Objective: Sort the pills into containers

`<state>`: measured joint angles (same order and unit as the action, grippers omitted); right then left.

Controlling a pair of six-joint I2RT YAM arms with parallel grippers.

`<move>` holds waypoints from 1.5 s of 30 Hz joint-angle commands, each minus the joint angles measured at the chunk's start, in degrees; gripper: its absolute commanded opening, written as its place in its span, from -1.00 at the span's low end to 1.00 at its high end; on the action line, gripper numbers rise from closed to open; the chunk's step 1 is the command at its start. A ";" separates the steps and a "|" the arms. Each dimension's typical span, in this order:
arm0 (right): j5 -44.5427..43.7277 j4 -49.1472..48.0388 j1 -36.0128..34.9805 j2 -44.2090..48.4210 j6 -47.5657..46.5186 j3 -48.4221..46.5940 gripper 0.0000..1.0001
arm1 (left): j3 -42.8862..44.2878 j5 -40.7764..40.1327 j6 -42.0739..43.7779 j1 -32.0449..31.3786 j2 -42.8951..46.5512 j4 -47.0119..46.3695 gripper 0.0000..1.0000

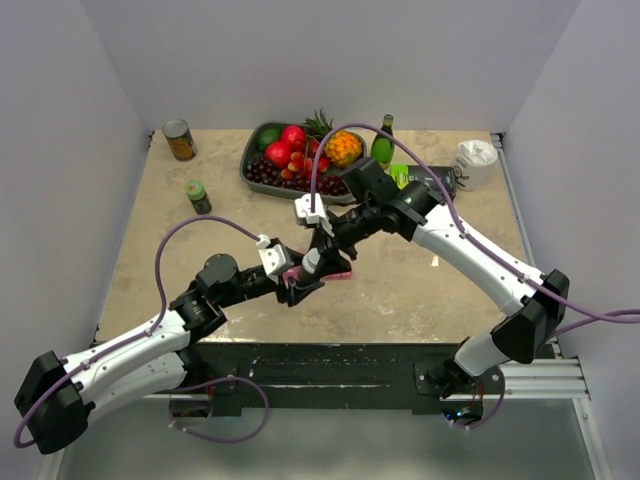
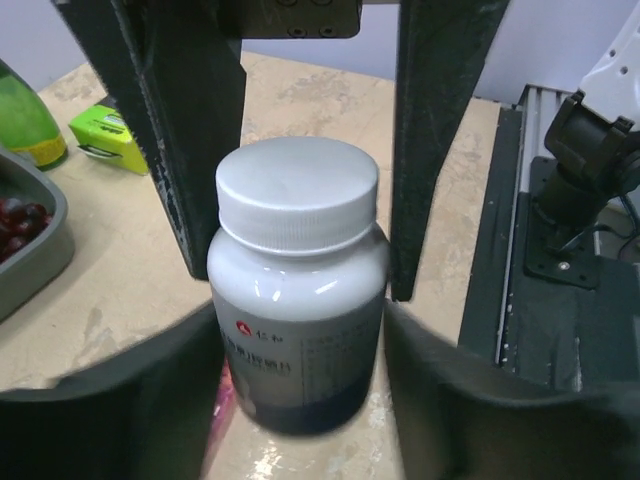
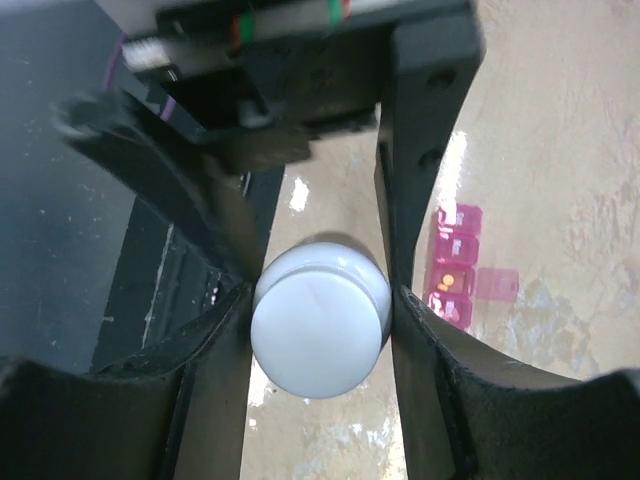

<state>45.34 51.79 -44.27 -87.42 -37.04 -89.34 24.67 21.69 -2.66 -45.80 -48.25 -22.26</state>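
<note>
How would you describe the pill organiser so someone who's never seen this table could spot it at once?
On the beige table, near the front middle, the right gripper holds a white pill bottle. The pill organiser lies flat just beside that bottle. It is the only pink, translucent thing: a slim strip of small square compartments, one lid flipped open.

White bottle, white cap; pink containers; beige marbled table.

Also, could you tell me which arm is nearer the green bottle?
Right. The right arm bends just in front of the green bottle; the left arm reaches from the near left, well short of it.
</note>
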 commanded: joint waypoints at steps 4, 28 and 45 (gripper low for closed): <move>-0.69 -2.91 8.92 5.67 1.79 5.22 -0.88 | 3.46 2.13 0.90 0.36 1.58 -0.51 0.67; -26.89 -31.48 57.27 -0.47 8.21 29.22 -0.83 | 3.47 -18.45 28.48 5.55 -1.50 24.82 0.86; -23.11 -27.19 60.71 4.26 1.27 25.54 0.98 | 4.15 -6.31 35.70 13.80 -19.77 25.69 0.84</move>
<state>20.47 23.16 16.19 -91.50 -32.14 -60.80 25.34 12.62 29.43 -33.67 -64.16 3.42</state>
